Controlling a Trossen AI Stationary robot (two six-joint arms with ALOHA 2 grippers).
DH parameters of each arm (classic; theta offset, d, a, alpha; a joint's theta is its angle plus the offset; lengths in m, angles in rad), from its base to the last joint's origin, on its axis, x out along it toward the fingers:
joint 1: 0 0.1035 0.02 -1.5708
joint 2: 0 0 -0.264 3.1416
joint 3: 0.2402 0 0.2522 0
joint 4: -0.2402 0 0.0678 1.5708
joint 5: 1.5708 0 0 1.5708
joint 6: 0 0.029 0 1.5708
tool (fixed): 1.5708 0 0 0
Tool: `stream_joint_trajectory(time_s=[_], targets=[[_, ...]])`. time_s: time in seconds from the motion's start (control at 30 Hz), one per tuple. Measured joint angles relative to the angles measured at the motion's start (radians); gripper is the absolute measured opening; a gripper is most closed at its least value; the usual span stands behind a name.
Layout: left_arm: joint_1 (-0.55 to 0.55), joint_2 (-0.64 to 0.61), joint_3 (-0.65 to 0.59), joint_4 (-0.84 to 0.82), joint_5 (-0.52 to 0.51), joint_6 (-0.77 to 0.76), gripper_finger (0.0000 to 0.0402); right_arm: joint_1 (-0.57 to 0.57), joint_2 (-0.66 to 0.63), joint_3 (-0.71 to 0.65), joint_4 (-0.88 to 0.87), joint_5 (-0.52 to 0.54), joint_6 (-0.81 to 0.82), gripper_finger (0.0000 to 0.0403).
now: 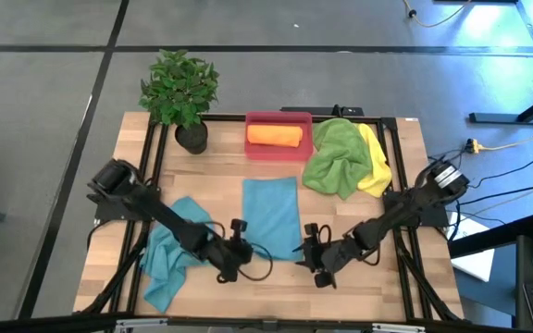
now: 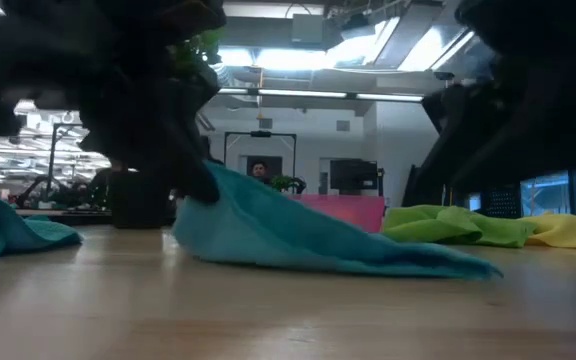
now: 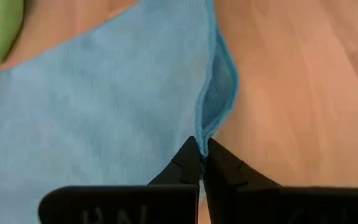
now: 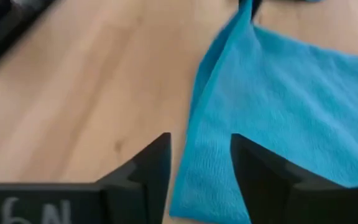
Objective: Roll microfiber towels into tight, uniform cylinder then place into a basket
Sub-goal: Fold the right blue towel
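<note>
Left gripper [image 3: 202,157]: you have it pinched tight on the near corner of the spread teal towel [image 1: 271,213], lifting that corner off the wood
Right gripper [image 4: 201,163]: jaws parted around the opposite near corner, gripping nothing
Basket [image 1: 278,148]: far edge, one orange roll [image 1: 274,135] inside
Other towels: green [image 1: 333,157] and yellow [image 1: 375,163] heaped right of the basket; second teal towel [image 1: 167,259] crumpled under your left arm
Risk: rolling with one corner held could skew the cylinder loose
Surface: wooden table [image 1: 405,166]; potted plant [image 1: 180,92] by the basket
Room: grey floor, bright office beyond
</note>
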Motion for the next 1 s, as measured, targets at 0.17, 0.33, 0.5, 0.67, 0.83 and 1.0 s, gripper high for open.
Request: stream_joint_trajectory(time_s=[0.17, 0.33, 0.5, 0.67, 0.83, 1.0], targets=[[0.034, -0.088, -0.134, 0.181, 0.058, -0.045, 0.0, 0.008, 0.043, 0.003, 0.009, 0.048, -0.01, 0.0206], [0.06, -0.163, -0.254, 0.301, 0.058, -0.114, 0.0, 0.009, 0.046, 0.004, 0.02, 0.073, -0.011, 0.0226], [0.076, -0.187, -0.303, 0.344, 0.058, -0.151, 0.0, 0.012, 0.047, 0.004, 0.023, 0.085, -0.013, 0.0236], [0.091, -0.186, -0.306, 0.345, 0.069, -0.151, 0.0, 0.013, 0.06, 0.004, 0.026, 0.09, -0.018, 0.0236], [0.114, -0.186, -0.306, 0.349, 0.078, -0.157, 0.0, 0.02, 0.11, 0.046, 0.019, 0.091, -0.048, 0.0237], [0.14, -0.186, -0.306, 0.348, 0.096, -0.171, 0.0, 0.033, 0.18, 0.178, -0.138, 0.16, -0.103, 0.0237]])
